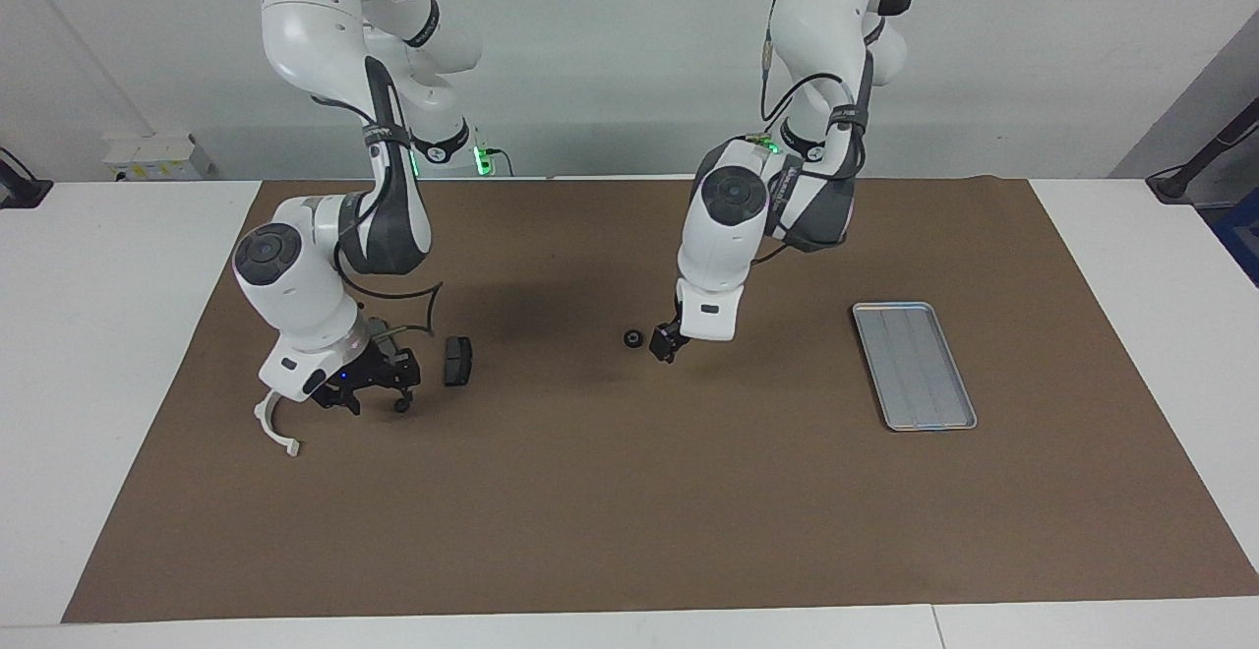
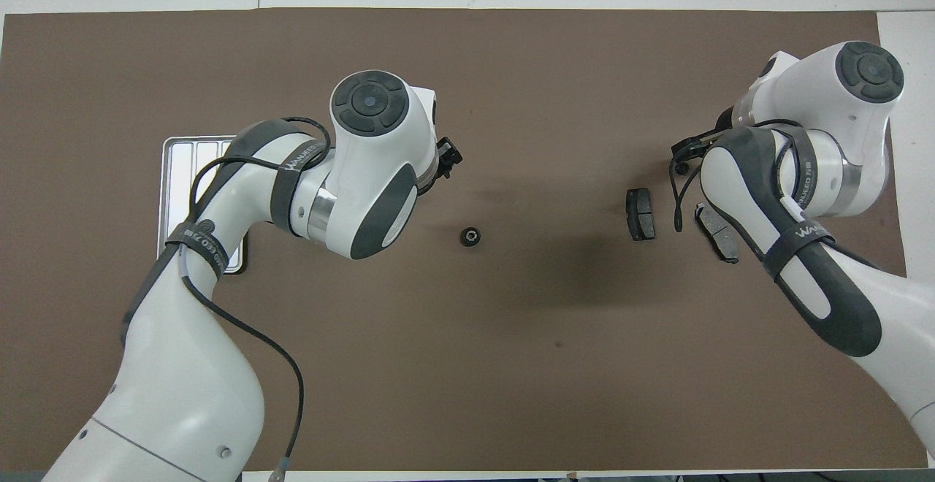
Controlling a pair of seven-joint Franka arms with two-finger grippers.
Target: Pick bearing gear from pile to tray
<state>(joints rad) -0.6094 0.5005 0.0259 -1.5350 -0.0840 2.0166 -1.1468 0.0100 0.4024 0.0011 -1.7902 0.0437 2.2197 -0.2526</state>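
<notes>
The bearing gear [image 1: 633,338], a small black round part, lies alone on the brown mat near the table's middle; it also shows in the overhead view [image 2: 470,236]. My left gripper [image 1: 667,346] hangs low just beside it, toward the tray, not touching it. The tray [image 1: 914,365] lies flat toward the left arm's end, with nothing in it; in the overhead view [image 2: 182,175] my left arm partly covers it. My right gripper [image 1: 362,395] is down at the pile: a white half-ring bracket [image 1: 274,422], a dark brake pad [image 1: 457,361], a second pad [image 2: 716,232] and a tiny black piece [image 1: 401,404].
The brown mat [image 1: 610,511] covers most of the white table. A cable loops from my right wrist over the pile. My right arm hides the bracket in the overhead view.
</notes>
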